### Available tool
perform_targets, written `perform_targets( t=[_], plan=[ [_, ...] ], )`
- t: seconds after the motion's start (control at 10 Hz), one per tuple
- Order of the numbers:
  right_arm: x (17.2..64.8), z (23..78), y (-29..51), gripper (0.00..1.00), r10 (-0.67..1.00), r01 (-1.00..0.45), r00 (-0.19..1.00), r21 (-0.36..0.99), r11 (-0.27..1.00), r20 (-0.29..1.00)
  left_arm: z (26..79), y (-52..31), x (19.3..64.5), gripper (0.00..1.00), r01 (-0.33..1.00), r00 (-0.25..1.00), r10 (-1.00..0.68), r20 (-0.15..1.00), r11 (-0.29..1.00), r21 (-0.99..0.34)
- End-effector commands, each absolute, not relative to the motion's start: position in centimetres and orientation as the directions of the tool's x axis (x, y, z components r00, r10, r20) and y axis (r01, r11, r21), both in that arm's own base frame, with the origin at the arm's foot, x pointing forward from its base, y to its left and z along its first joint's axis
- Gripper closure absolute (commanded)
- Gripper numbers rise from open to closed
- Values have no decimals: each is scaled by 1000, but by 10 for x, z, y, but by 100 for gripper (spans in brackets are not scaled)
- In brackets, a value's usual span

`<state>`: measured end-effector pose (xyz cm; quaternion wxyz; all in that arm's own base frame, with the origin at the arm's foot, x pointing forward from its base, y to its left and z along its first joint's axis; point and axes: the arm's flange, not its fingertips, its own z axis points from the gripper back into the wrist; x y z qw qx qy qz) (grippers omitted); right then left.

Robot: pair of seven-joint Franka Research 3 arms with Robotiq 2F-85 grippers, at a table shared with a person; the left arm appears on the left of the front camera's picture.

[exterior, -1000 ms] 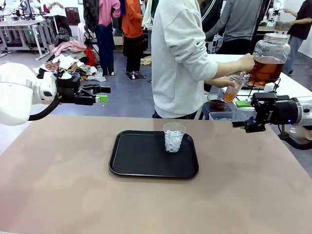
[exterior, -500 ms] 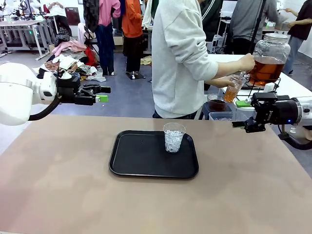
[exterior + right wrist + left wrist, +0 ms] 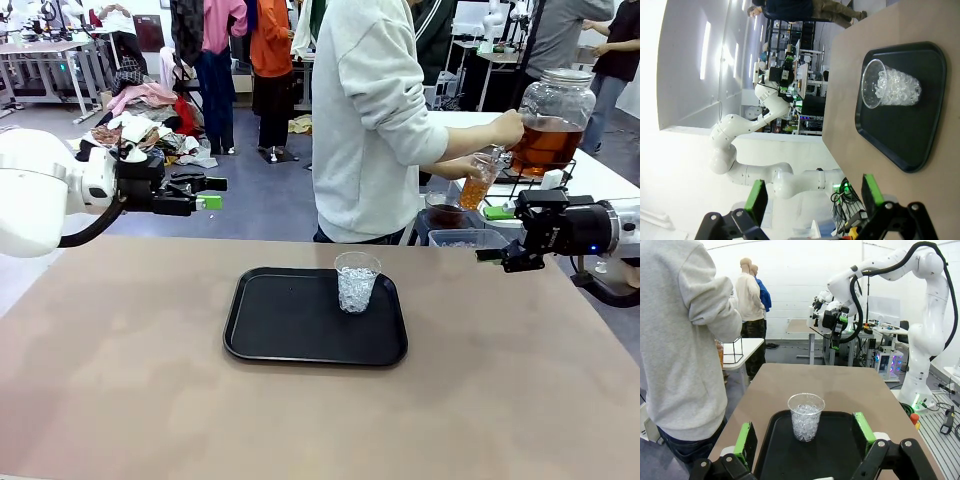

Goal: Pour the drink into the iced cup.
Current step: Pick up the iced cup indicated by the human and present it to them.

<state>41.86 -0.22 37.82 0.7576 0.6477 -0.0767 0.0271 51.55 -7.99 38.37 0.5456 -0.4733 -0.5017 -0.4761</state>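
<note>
Not poured yet. Iced cup (image 3: 357, 281) toward the far right corner of the tray (image 3: 270, 335), holding only ice. Drink (image 3: 473, 192) off beyond the table's far right corner, in a tilted cup under a dispenser jar (image 3: 553, 115). Left gripper (image 3: 802, 432) and right gripper (image 3: 813, 187) both spread apart, empty. Tap hidden behind the person's hand (image 3: 505, 130); fill level hard to judge.

Amber-brown drink (image 3: 474, 193), clear iced cup (image 3: 357, 282), blk tray (image 3: 280, 320), tan table (image 3: 150, 380), lt-grey sweatshirt (image 3: 365, 120).
</note>
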Motion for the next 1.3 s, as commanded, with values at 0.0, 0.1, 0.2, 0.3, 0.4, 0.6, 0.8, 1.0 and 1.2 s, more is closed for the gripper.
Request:
perform_targets(
  t=[0.0, 0.1, 0.2, 0.3, 0.4, 0.6, 0.8, 1.0, 1.2],
  plan=[
    [418, 379, -3, 0, -63, -143, 986, 977, 160, 154, 385, -81, 517, 0, 993, 41, -37, 998, 109, -37],
    [418, 379, -3, 0, -63, -143, 986, 977, 160, 154, 385, -81, 517, 0, 993, 41, -37, 998, 109, -37],
    [418, 379, -3, 0, -63, -143, 986, 977, 160, 154, 385, -81, 517, 0, 993, 41, -37, 998, 109, -37],
    [418, 379, -3, 0, -63, -143, 986, 977, 160, 154, 385, -81, 517, 0, 993, 41, -37, 998, 109, -37],
    [418, 379, -3, 0, -63, -143, 986, 977, 160, 154, 385, -81, 517, 0, 993, 41, -37, 998, 109, -37],
    [418, 379, -3, 0, -63, -143, 986, 977, 160, 154, 385, -81, 517, 0, 993, 41, -37, 998, 109, -37],
    [418, 379, -3, 0, -63, -143, 986, 977, 160, 154, 385, -81, 517, 0, 993, 41, -37, 998, 109, -37],
    [418, 379, -3, 0, -63, -143, 986, 977, 160, 154, 385, -81, 517, 0, 993, 41, -37, 998, 109, -37],
    [418, 379, -3, 0, -63, -143, 986, 977, 160, 154, 385, -81, 517, 0, 993, 41, -37, 998, 109, -37]
  ],
)
